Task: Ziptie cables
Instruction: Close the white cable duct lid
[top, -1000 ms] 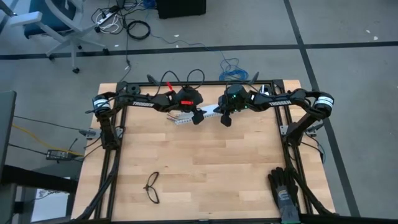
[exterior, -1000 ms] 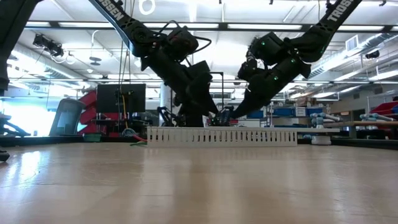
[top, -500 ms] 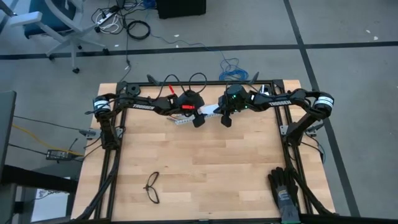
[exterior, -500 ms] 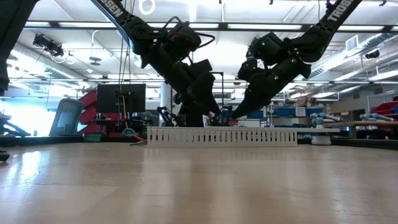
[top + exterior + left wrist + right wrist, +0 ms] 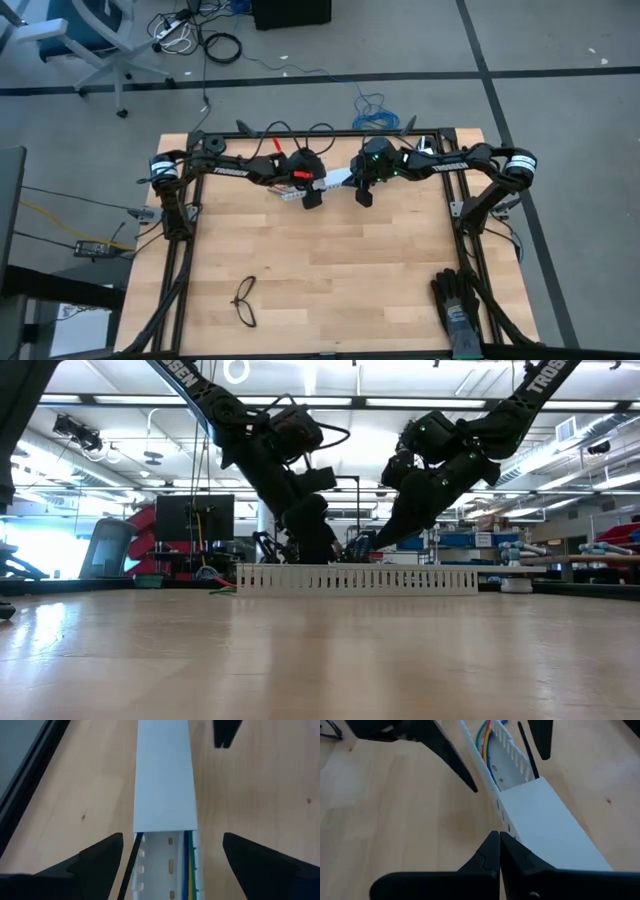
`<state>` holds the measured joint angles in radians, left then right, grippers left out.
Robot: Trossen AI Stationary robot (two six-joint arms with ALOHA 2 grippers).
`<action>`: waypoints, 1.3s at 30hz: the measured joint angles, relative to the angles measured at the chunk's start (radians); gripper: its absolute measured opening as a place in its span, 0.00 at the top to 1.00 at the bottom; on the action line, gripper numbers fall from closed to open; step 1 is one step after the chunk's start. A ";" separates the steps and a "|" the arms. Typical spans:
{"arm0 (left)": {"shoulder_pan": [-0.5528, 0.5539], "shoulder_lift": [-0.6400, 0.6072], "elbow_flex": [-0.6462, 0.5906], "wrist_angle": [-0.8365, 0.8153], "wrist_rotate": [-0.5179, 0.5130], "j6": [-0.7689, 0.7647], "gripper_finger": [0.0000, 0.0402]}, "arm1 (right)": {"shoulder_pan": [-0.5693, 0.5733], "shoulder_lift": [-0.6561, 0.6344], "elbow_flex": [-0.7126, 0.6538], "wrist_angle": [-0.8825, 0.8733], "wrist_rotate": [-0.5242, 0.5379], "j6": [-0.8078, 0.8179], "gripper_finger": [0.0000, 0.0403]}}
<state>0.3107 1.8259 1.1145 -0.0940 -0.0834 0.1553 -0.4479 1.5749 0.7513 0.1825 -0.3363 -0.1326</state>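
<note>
Straddling a white slotted plastic cable duct, the left gripper is seen with its two dark fingers spread wide on either side of it, nothing held between them. The duct lies at the far middle of the light wooden table, and part of it is covered by a flat white lid. The cables, thin green, yellow and blue wires, are laid inside the open stretch of the duct. The ziptie, a thin dark strip, sticks up and out over the duct's other side wall. The right gripper is closed, empty, just beside the lidded end. Black thin-framed glasses lie near the table's near left edge.
</note>
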 joint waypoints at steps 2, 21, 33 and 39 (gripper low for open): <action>0.008 0.000 -0.006 -0.001 -0.001 0.002 0.11 | 0.001 0.000 0.000 0.000 0.000 0.000 1.00; 0.043 -0.001 -0.089 0.022 0.055 -0.049 0.14 | 0.001 0.017 0.000 0.111 0.076 0.009 1.00; 0.043 0.000 -0.089 0.071 0.059 -0.030 0.39 | -0.022 0.061 0.000 0.158 0.076 0.027 1.00; 0.043 0.021 -0.089 0.111 0.051 -0.028 0.40 | -0.021 0.061 0.000 0.152 0.071 0.026 1.00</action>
<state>0.3534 1.8464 1.0260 0.0167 -0.0326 0.1272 -0.4689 1.6356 0.7517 0.3349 -0.2652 -0.1062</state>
